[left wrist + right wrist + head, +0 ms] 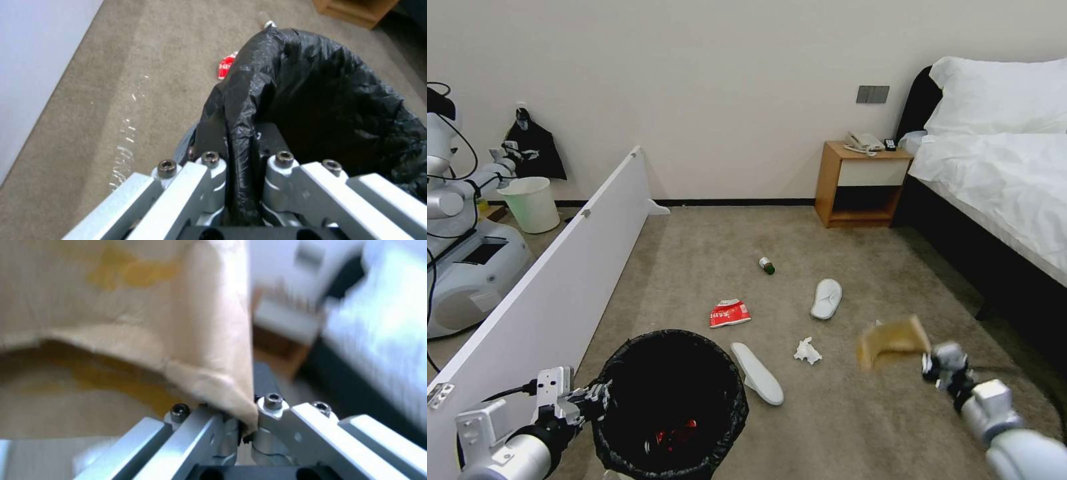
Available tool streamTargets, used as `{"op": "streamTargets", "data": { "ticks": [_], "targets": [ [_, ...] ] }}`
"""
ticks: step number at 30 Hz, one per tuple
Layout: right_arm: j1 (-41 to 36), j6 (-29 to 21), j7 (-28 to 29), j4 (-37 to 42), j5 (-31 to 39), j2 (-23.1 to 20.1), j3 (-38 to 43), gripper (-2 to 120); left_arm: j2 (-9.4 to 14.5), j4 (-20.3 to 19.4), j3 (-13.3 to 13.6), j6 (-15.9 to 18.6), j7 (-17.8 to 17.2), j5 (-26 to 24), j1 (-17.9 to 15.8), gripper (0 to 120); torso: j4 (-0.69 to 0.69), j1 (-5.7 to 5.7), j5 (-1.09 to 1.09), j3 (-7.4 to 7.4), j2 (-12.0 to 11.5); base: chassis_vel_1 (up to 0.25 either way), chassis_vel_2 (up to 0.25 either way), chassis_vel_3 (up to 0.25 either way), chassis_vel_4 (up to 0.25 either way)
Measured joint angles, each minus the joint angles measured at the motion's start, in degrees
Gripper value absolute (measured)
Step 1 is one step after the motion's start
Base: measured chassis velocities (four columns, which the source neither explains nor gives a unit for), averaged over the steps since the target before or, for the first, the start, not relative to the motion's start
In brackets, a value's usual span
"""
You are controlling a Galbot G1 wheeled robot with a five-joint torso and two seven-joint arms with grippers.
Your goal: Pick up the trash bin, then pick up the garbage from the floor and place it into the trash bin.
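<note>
Head view, bin: round white plastic trash bin lined with a black garbage bag (670, 400), at the lower left of the carpet, beside the long white partition board (554, 293); something red lies at its bottom.
Left gripper (602, 395): fingers clamped on the bag-covered rim at the bin's left side; the left wrist view shows the black film pinched between both fingers (211, 166).
Right gripper (932, 363): low on the right, pinched tight on a corner of the crumpled brown paper bag (892, 340); the bag is held off the carpet, to the right of the bin and apart from it.
Right wrist view: brown paper caught between the fingers (271, 406), the bag (133, 323) spreading away from them.
Carpet, near bin: long white slipper (757, 373) just right of the rim; flattened red-white packet (730, 313) beyond it.
Carpet, middle: white tissue wad (808, 351); second white slipper (826, 298); small green-capped bottle (767, 265) farther back.
Background: wooden bedside table (862, 183) with a telephone, against the wall beside the white-sheeted bed (1000, 173).
</note>
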Motion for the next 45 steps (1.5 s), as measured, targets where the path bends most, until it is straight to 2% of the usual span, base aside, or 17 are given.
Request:
{"op": "streamTargets", "data": {
  "ticks": [2, 3, 5, 6, 7, 10, 19, 20, 21, 24, 28, 31, 32, 34, 35, 36, 45],
  "targets": [
    [0.9, 1.1, 0.4, 5.4, 2.7, -3.1, 0.7, 0, -0.1, 0.0, 0.4, 0.0, 0.0, 0.3, 0.1, 5, 0.01, 0.00, -0.06, 0.00, 0.0, 0.000, 0.000, 0.000, 0.000],
    [0.9, 1.1, 0.4, 5.4, 2.7, -3.1, 0.7, 0, -0.1, 0.0, 0.4, 0.0, 0.0, 0.3, 0.1, 5, 0.01, 0.00, -0.06, 0.00, 0.0, 0.000, 0.000, 0.000, 0.000],
    [1.6, 2.5, 0.1, 10.8, 6.6, -7.5, 0.8, 0, -0.2, 0.0, 0.5, 0.1, -0.2, 0.4, 0.4, 5, 0.00, 0.00, -0.02, 0.00, 0.0, 0.000, 0.000, 0.000, 0.000],
    [1.9, 3.5, -0.3, 12.3, 8.0, -9.4, 0.7, 0, -0.2, 0.0, 0.5, 0.1, -0.2, 0.4, 0.6, 5, -0.01, 0.00, -0.05, 0.00, 0.0, 0.000, 0.000, 0.000, 0.000],
    [1.9, 3.5, -0.3, 12.3, 8.0, -9.4, 0.7, 0, -0.2, 0.0, 0.5, 0.1, -0.2, 0.4, 0.6, 5, -0.01, 0.00, -0.05, 0.00, 0.0, 0.000, 0.000, 0.000, 0.000],
    [3.4, 6.5, -2.7, 16.0, 14.0, -14.8, -0.6, 0, -0.4, 0.0, 0.5, 0.2, -0.2, 0.6, 0.7, 5, -0.01, 0.00, -0.03, 0.00, 0.0, 0.000, 0.000, 0.000, 0.000],
    [8.1, 8.7, -6.7, 18.5, 23.4, -19.6, -5.0, 0, -0.2, 0.0, 1.3, 0.3, -0.2, 0.9, 0.5, 5, -0.05, 0.00, -0.04, 0.00, 0.0, 0.000, 0.000, 0.000, 0.000],
    [11.5, 8.5, -7.0, 18.5, 25.5, -19.7, -8.2, 0, -0.2, 0.0, 1.3, 0.3, -0.2, 1.0, 0.6, 5, -0.02, 0.00, -0.02, 0.00, 0.0, 0.000, 0.000, 0.000, 0.000],
    [11.5, 8.5, -7.0, 18.5, 25.5, -19.7, -8.2, 0, -0.2, 0.0, 1.3, 0.3, -0.2, 1.0, 0.6, 5, -0.02, 0.00, -0.02, 0.00, 0.0, 0.000, 0.000, 0.000, 0.000],
    [21.6, 6.5, -7.0, 17.7, 28.4, -17.7, -18.2, 0, 0.0, 0.0, 1.4, 0.3, -0.3, 1.2, 0.3, 5, 0.01, 0.00, -0.03, 0.00, 0.0, 0.000, 0.000, 0.000, 0.000],
    [27.0, 5.1, -6.8, 17.0, 29.6, -15.7, -24.4, 0, 0.2, 0.0, 1.4, 0.3, -0.3, 1.2, 0.2, 5, 0.01, 0.00, -0.02, 0.01, 0.0, 0.000, 0.000, 0.000, 0.000],
    [34.6, 1.9, -6.6, 16.3, 32.3, -12.6, -32.5, 0, 0.5, 0.0, 1.3, 0.4, -0.3, 1.2, 0.3, 5, 0.00, 0.00, -0.04, 0.00, 0.0, 0.000, 0.000, 0.000, 0.000],
    [34.6, 1.9, -6.6, 16.3, 32.3, -12.6, -32.5, 0, 0.5, 0.0, 1.3, 0.4, -0.3, 1.2, 0.3, 5, 0.00, 0.00, -0.04, 0.00, 0.0, 0.000, 0.000, 0.000, 0.000],
    [40.9, -1.1, -7.1, 15.4, 34.0, -9.2, -38.7, 0, 0.6, 0.0, 1.0, 0.4, -0.2, 1.2, 0.3, 5, 0.01, 0.00, -0.04, 0.00, 0.0, 0.000, 0.000, 0.000, 0.000],
    [40.9, -1.1, -7.1, 15.4, 34.0, -9.2, -38.7, 0, 0.6, 0.0, 1.0, 0.4, -0.2, 1.2, 0.3, 5, 0.01, 0.00, -0.04, 0.00, 0.0, 0.000, 0.000, 0.000, 0.000],
    [44.0, -2.1, -7.3, 14.7, 34.1, -7.2, -42.5, 0, 0.6, 0.0, 1.0, 0.4, -0.2, 1.2, 0.3, 5, 0.01, 0.00, -0.04, 0.01, 0.0, 0.000, 0.000, 0.000, 0.000],
    [46.2, -1.5, -7.6, 13.3, 31.1, -6.2, -50.7, 0, 0.6, 0.0, 1.0, 0.4, -0.2, 1.1, 0.1, 5, -0.02, 0.00, -0.03, 0.01, 0.0, 0.000, 0.000, 0.000, 0.000]
  ]
}}
